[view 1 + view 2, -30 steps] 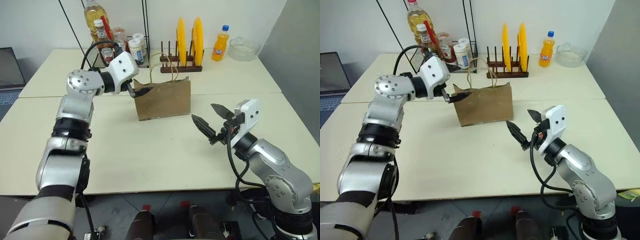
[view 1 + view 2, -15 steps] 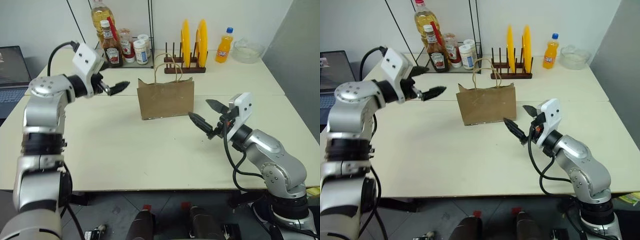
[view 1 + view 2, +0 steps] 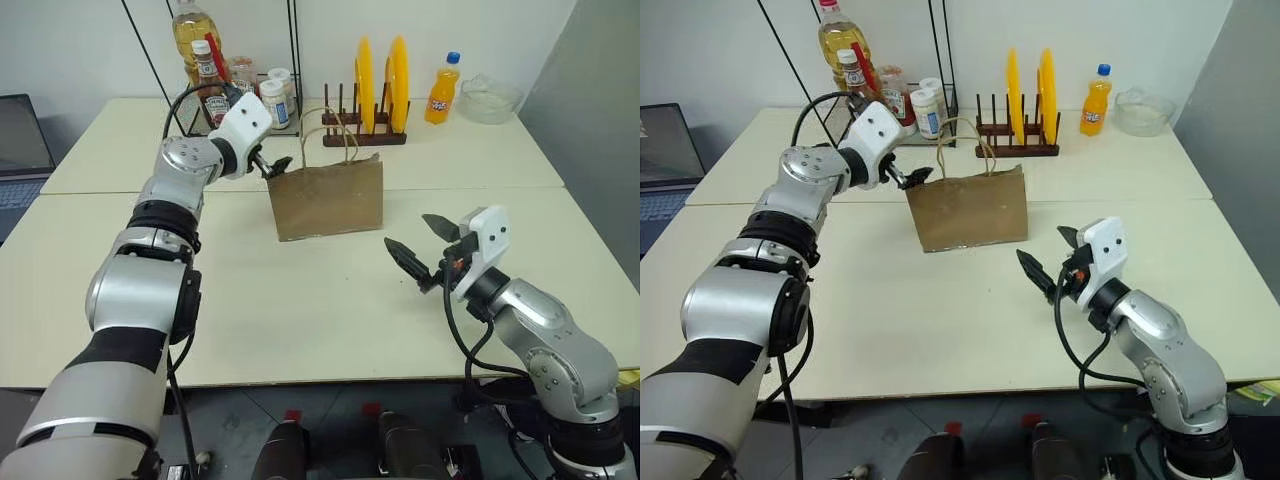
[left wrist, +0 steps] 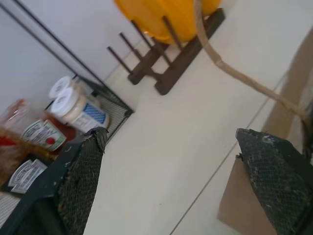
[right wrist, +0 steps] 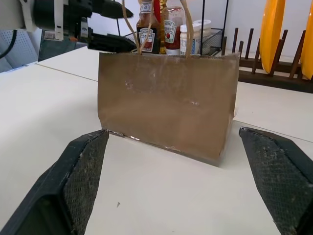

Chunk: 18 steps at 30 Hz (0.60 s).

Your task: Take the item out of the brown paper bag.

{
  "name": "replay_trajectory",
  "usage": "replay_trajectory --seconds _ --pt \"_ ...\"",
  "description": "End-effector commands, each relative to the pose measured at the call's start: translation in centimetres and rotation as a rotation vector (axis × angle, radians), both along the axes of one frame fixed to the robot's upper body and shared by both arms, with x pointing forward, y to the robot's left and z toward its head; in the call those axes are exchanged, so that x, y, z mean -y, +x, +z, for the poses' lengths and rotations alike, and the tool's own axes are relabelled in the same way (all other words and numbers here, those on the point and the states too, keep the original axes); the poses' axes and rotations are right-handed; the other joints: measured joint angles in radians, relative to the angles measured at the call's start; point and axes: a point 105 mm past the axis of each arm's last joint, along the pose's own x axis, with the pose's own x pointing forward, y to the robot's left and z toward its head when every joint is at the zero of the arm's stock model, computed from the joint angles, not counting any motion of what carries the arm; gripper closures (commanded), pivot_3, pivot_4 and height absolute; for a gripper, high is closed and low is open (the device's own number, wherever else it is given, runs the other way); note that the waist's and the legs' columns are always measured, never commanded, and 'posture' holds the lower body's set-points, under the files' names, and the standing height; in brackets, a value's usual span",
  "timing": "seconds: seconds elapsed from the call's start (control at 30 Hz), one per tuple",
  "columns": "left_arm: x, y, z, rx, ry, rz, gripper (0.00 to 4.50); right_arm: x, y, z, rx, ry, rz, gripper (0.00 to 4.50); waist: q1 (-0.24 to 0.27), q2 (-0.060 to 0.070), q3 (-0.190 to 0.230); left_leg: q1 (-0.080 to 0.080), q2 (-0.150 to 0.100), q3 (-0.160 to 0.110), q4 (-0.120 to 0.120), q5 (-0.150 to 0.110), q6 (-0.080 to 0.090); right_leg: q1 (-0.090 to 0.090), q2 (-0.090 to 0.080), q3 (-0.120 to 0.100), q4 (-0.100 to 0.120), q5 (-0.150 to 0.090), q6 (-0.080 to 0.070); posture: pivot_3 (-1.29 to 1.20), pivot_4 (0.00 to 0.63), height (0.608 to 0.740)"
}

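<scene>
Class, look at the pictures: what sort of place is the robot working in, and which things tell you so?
Probably a lab set up as a mock kitchen: pale tables hold a dish rack with yellow plates, a wire rack of sauce bottles and a brown paper bag.

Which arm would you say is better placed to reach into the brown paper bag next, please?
The left. Its open left gripper is already at the top left corner of the brown paper bag, by its mouth. The right gripper, also open, hangs low in front of the bag, apart from it.
</scene>
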Motion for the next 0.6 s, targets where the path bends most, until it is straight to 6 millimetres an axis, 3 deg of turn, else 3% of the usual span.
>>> replay_trajectory --seconds 0.03,0.17,0.43,0.6 --pt "1.3 -1.7 -0.2 -0.133 0.086 -0.199 0.02 0.3 -0.5 1.4 0.057 0.013 -0.022 0.0 -0.004 0.0 0.0 0.0 0.0 0.0 0.0 0.0 0.0 0.0 0.0 0.0 0.0 0.0 0.0 0.0 0.15 0.74" --pt "1.5 -4.1 -0.9 -0.292 0.183 -0.398 0.02 0.5 -0.3 1.3 0.056 0.014 -0.032 0.0 -0.009 0.0 0.0 0.0 0.0 0.0 0.0 0.0 0.0 0.001 0.0 0.0 0.0 0.0 0.0 0.0 0.15 0.74" --pt "1.9 -7.6 -2.9 -0.419 0.315 -0.598 0.02 1.2 0.3 1.0 0.049 0.028 -0.055 0.0 -0.014 0.0 0.0 0.001 0.002 -0.001 0.0 0.0 0.0 0.001 0.001 0.0 0.0 0.0 0.0 0.0 0.15 0.74" --pt "4.0 -11.8 -1.1 -0.413 0.228 -0.707 0.02 2.2 0.7 0.8 0.05 0.012 -0.075 0.0 -0.015 0.0 0.0 0.0 0.006 -0.003 0.0 0.0 0.0 0.0 0.0 0.0 0.001 0.0 0.0 0.0 0.15 0.74"
